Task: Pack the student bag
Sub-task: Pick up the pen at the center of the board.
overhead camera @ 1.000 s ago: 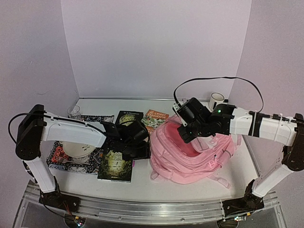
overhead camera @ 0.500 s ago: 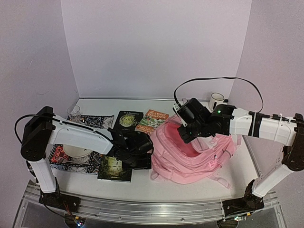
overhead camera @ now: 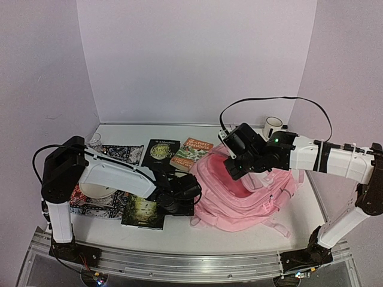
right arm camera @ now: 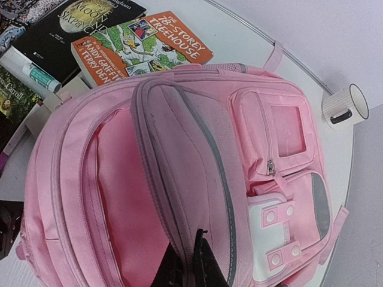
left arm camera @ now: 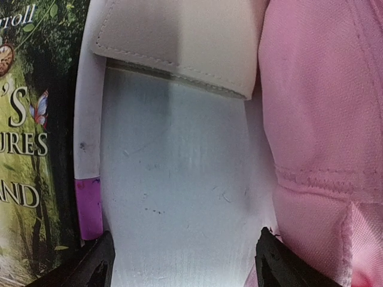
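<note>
Student bag (overhead camera: pixel 251 197) just beside left hand (left arm camera: pixel 185 266); in right hand (right arm camera: pixel 191 263)'s grip

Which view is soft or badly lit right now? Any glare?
Left wrist: softest, very close; the bare table looks smeared, a shadow band crosses the pale stitched flap, book lettering legible. Right wrist: sharp, evenly lit across the student bag; its own fingers are a dark silhouette. Top external: diffuse light, soft shadows on the table, no glare.
</note>
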Motion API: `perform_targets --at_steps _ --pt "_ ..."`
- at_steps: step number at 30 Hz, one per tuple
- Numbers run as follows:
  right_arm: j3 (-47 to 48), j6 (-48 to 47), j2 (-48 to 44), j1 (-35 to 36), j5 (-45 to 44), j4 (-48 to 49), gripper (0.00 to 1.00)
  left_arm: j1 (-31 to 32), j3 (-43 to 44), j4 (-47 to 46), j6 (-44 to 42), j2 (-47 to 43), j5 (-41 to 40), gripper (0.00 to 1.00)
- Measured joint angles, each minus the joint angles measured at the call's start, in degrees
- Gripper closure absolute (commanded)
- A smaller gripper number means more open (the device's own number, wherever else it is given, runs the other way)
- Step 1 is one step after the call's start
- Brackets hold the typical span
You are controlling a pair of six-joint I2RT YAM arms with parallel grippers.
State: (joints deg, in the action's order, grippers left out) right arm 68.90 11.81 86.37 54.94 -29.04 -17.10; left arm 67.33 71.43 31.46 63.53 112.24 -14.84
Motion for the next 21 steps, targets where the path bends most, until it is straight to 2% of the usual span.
perform_targets --at_steps 10,21 --pt "0.0 0.0 -0.1 -0.7 -1.0 0.0 1.00 -0.1 5.7 2.1 -3.3 4.3 -6.7 0.14" --pt "-0.1 0.0 -0.1 -0.9 -1.5 0.0 1.00 -6.8 9.5 0.4 -9.9 4.2 -9.1 0.16"
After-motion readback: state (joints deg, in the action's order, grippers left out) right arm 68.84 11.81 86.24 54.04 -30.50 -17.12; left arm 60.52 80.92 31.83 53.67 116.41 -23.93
